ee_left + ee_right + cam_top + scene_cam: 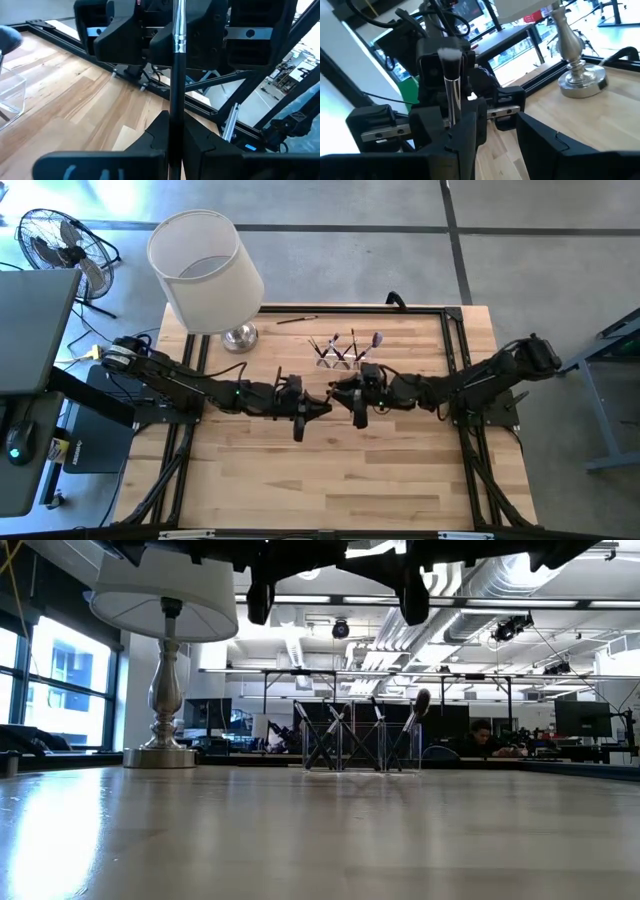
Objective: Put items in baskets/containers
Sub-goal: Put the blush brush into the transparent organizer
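Both arms meet over the middle of the wooden desk (330, 470), tools nearly facing each other, just in front of the clear holder (340, 358). Left tool (312, 411) sits left of centre, raised off the desk; in the left wrist view a slim dark-handled brush (176, 95) with a silver ferrule runs up from betw. its two fingers (205, 147), which are closed tight against the handle, so it's gripping that brush. Right tool (345, 393) is just opposite, also lifted; the right wrist view shows one finger (465, 135) pressed against a silver-ferruled brush with white bristles (449, 75), while the other finger stands apart w/ a clear gap, so whether it really clamps the brush can't be told. The holder stands towards the far edge of the desk, several brushes (352, 342) upright and leaning in it, incl. one w/ a bigger fluffy head (421, 702) at its right end. One more brush (297, 319) lies flat on the desk near the far edge, beside the lamp base (239, 336). White lampshade (205, 270) at the far left corner.
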Action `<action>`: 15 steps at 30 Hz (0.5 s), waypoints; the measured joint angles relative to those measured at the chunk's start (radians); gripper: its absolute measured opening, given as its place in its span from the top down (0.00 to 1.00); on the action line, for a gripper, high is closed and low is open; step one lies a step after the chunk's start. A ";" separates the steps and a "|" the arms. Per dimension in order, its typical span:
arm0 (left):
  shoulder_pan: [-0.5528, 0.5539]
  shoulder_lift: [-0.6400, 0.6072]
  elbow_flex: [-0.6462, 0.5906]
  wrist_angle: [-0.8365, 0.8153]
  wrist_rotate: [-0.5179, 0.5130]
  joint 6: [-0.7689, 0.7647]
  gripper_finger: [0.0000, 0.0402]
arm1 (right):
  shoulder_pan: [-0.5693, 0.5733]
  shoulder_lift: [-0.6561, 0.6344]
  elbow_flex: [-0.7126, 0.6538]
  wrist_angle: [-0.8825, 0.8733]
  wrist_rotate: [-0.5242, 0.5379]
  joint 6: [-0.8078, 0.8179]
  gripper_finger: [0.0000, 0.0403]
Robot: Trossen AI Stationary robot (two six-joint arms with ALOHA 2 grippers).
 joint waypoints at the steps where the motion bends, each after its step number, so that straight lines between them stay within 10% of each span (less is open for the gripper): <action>1: 0.000 0.000 0.000 0.000 -0.001 0.000 0.95 | -0.002 0.000 0.000 0.001 -0.013 0.000 0.67; 15: -0.001 0.001 0.000 -0.003 -0.011 -0.008 0.96 | -0.001 -0.001 0.003 -0.106 -0.133 0.066 0.67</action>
